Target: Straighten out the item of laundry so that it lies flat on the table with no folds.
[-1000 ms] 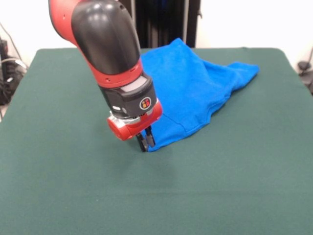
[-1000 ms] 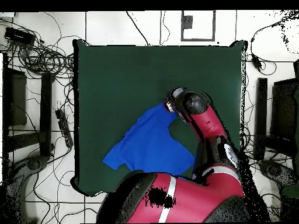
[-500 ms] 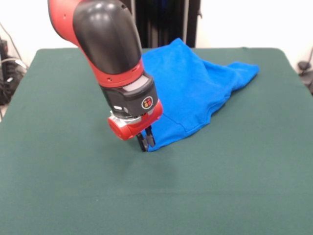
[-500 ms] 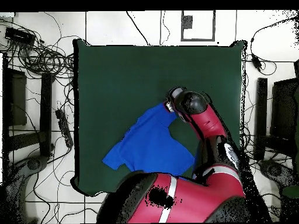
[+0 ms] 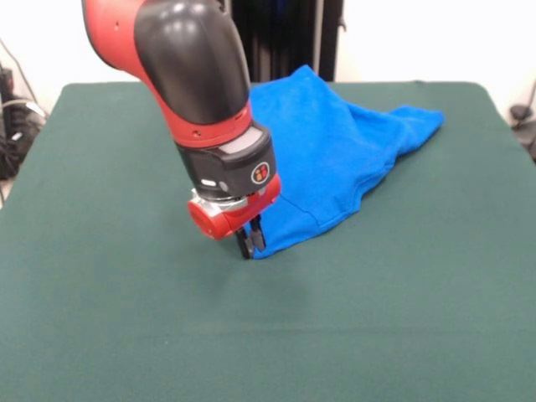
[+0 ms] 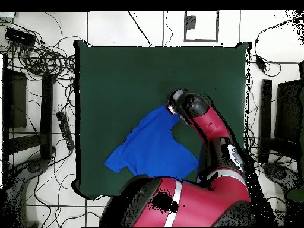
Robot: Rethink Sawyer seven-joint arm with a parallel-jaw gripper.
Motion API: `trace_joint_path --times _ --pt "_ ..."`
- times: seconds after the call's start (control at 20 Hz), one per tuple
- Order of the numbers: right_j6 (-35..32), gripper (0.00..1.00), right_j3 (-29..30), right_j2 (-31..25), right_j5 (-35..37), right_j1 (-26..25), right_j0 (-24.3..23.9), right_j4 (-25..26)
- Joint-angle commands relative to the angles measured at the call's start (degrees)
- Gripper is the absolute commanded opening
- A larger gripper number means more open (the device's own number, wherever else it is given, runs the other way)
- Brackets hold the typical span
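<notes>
Now, line by line:

Gripper: the gripper (image 5: 249,242) pointed down at the shirt's corner nearest the camera in the front view, its dark fingers (image 5: 244,244) pressed close together on the edge of the blue cloth, tips down at the felt. In the overhead view the wrist hid the fingers.

T-shirt: the royal-blue T-shirt (image 5: 327,155) lay on the table, not flat. In the front view it spread from the pinched corner toward 1 o'clock, with one peak reaching the far edge of the table at about 12 o'clock and a narrower lobe running out toward 2 o'clock. A stitched hem showed along the near side, and long soft folds crossed the cloth.

T-shirt from above: the same shirt (image 6: 151,148) sat in the lower middle of the felt, a rough triangle with one tip at about 1 o'clock under the wrist, one at 8 o'clock and one at 4 o'clock beside the arm's red body.

Arm: the red and black arm (image 5: 188,75) came down steeply from 11 o'clock of the front view; its red wrist ring hung just above the shirt's corner.

Table: the dark green felt table (image 5: 402,318) was far wider than the shirt.

Floor: cables (image 6: 41,56) lay tangled on the pale floor at 10 o'clock of the overhead view, off the table.
</notes>
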State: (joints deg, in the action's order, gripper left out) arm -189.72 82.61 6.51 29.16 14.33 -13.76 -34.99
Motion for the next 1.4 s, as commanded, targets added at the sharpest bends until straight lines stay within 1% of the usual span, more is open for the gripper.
trace_joint_path --times 0.05,0.3,0.55,0.6,0.7,0.8,1.0,1.25,1.4 --pt "-0.2 0.0 0.6 -6.6 -21.6 -14.1 -2.2 4.3" --pt "-0.8 0.0 1.6 -7.2 -21.0 -12.9 -3.8 5.1" --pt "-0.6 0.0 6.3 -10.3 -20.0 -9.3 -6.9 5.6" --pt "-0.8 0.0 7.9 -10.9 -19.6 -7.9 -7.4 5.6" --pt "-1.5 0.0 9.9 -11.1 -18.7 -6.0 -7.5 5.6" --pt "-2.0 0.0 10.7 -10.7 -18.2 -5.1 -7.1 5.9" --pt "-2.1 0.0 11.1 -10.2 -17.4 -4.3 -6.8 6.1" --pt "-2.7 0.0 13.5 -11.0 -16.1 -1.3 -6.9 5.6" --pt "-2.5 0.0 13.7 -10.8 -16.3 -1.1 -7.1 5.8"
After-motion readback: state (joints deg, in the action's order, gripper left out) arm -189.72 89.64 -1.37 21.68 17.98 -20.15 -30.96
